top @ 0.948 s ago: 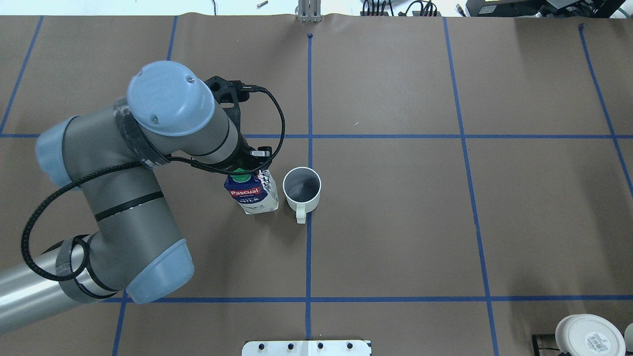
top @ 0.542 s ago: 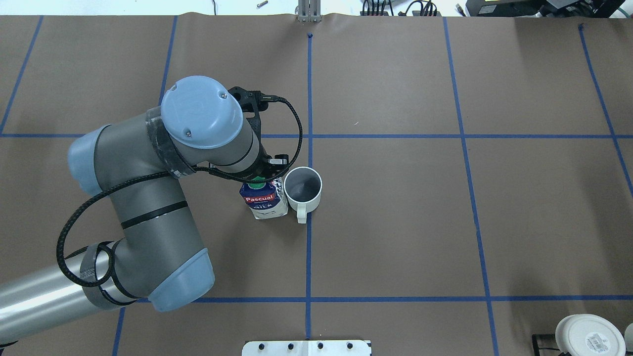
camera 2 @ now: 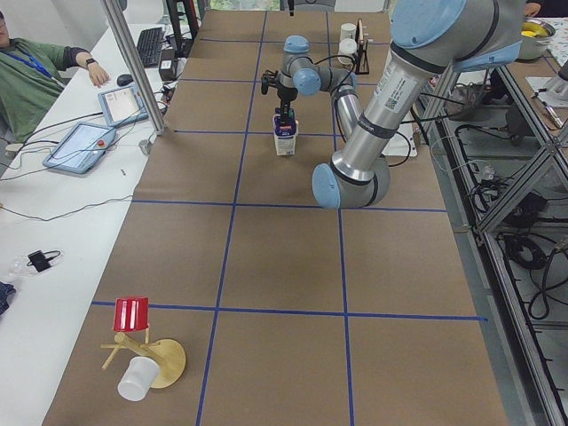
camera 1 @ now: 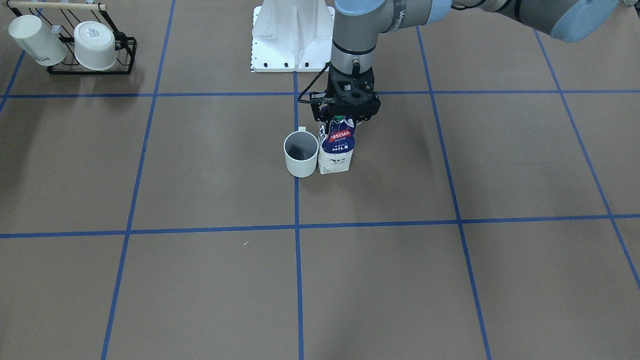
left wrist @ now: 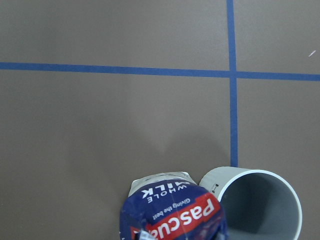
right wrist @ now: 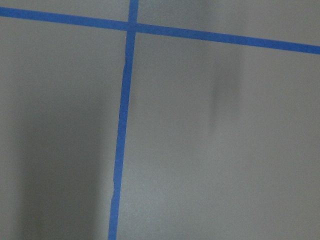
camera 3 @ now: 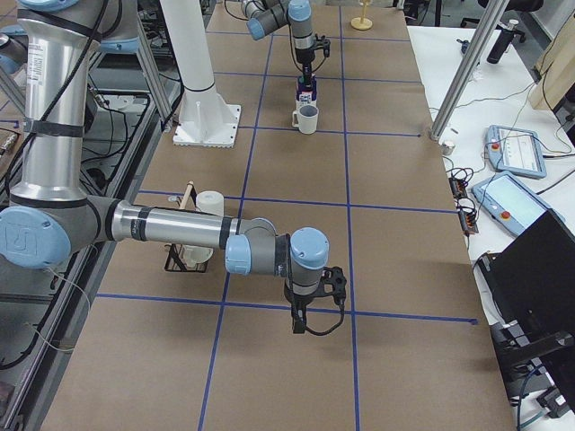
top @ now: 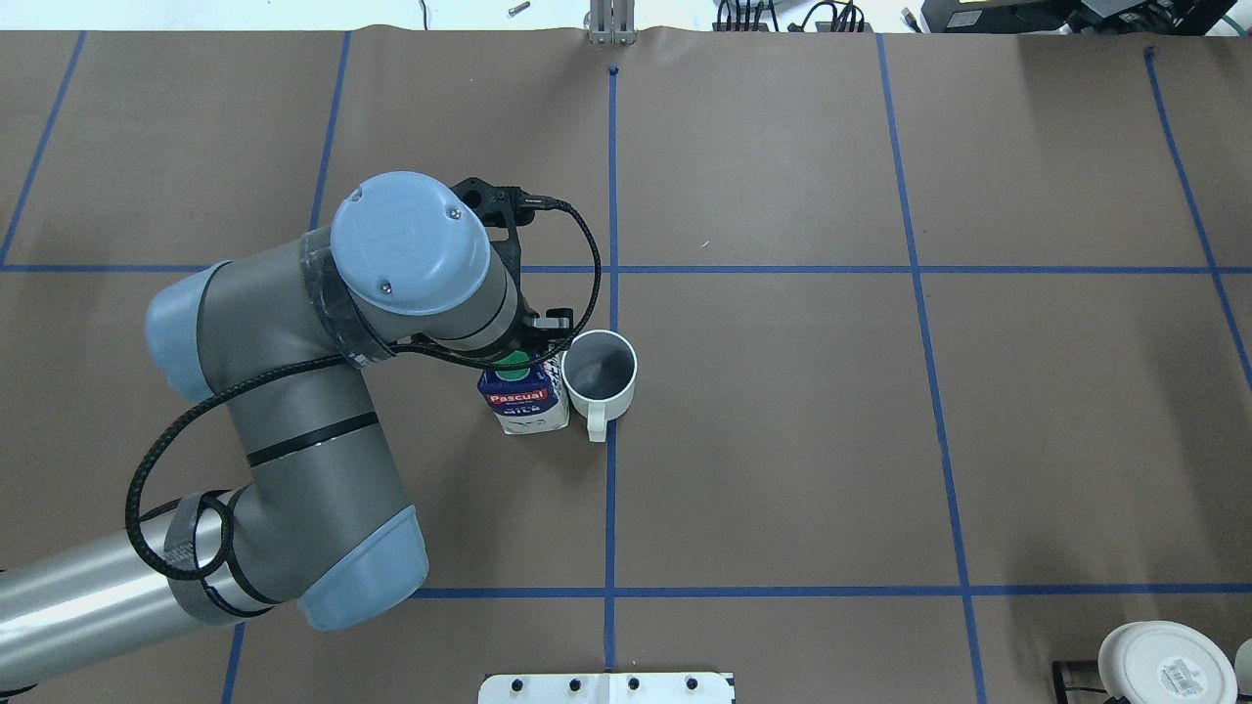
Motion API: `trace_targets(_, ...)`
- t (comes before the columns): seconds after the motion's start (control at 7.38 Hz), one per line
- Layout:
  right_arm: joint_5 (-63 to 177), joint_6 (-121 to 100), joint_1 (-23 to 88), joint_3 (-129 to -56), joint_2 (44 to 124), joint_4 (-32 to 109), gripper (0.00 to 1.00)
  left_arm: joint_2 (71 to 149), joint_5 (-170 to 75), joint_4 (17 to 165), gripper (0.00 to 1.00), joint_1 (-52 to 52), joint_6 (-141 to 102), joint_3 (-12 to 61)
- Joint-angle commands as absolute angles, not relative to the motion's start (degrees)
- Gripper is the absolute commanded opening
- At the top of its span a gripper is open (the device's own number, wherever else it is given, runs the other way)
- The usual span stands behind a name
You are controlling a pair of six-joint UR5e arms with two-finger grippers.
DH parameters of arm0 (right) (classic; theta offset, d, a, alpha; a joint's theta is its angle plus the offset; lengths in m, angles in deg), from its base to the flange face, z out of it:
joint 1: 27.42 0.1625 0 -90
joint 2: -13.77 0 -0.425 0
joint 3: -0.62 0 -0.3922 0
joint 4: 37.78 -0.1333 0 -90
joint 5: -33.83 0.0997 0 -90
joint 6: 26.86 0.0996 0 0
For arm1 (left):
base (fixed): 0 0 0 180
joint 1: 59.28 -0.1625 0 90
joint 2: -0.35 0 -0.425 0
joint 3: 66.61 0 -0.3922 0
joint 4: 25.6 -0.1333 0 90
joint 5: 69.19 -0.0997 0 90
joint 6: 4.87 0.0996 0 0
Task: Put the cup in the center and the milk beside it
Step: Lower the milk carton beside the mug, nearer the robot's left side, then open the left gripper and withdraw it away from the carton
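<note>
Exterior front-facing view: left gripper (camera 1: 344,119) opening around the top of a navy-and-white, green-capped milk carton (camera 1: 336,152), which stands tight beside a small white ceramic mug (camera 1: 301,154) on the central blue tape line (camera 1: 297,200). Overhead exterior view: the gap is so slight that a crooked release could tip the carton or nudge the mug off centre. Exterior right view: right gripper (camera 3: 304,321) hangs in the foreground, and I cannot tell how its fingers stand.

Light: even, diffuse, from above; matte table (top: 782,440) free of glare. Shadows: soft-edged and faint; in the front-facing view a pale smudge lies well past the milk (camera 1: 336,150), on the side away from the cup (camera 1: 301,155); a darker patch sits inside the cup. Overhead view: sharp, with a washed-out white strip at the edge far beyond the cup. Left wrist view: milk top beside the cup slightly soft. Right wrist view: tape (right wrist: 120,140) blurred, one side dim.
</note>
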State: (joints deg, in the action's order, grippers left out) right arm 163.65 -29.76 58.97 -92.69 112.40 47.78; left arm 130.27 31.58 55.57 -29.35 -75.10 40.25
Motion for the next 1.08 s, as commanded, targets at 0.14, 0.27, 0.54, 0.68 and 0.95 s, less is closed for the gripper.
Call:
trace_targets(0.14,163.6,-29.8,59.0,-92.3,112.5,47.7,1.00,130.2,33.8,48.6,0.99,-26.8,-70.0,46.7)
trace_targets(0.27,163.6,-29.8,59.0,-92.3,112.6,47.7,1.00,129.7,37.0,44.1,0.99,-22.3,-64.9,50.0)
trace_targets(0.54,163.6,-29.8,59.0,-92.2,112.6,47.7,1.00,126.2,44.6,40.2,0.99,-13.0,-46.7,51.5)
trace_targets(0.68,163.6,-29.8,59.0,-92.2,112.6,47.7,1.00,120.7,49.2,40.7,0.99,-7.2,-37.1,51.8)
trace_targets(0.95,163.6,-29.8,59.0,-92.2,112.7,47.7,1.00,109.6,57.9,40.8,0.99,6.1,-18.0,47.4)
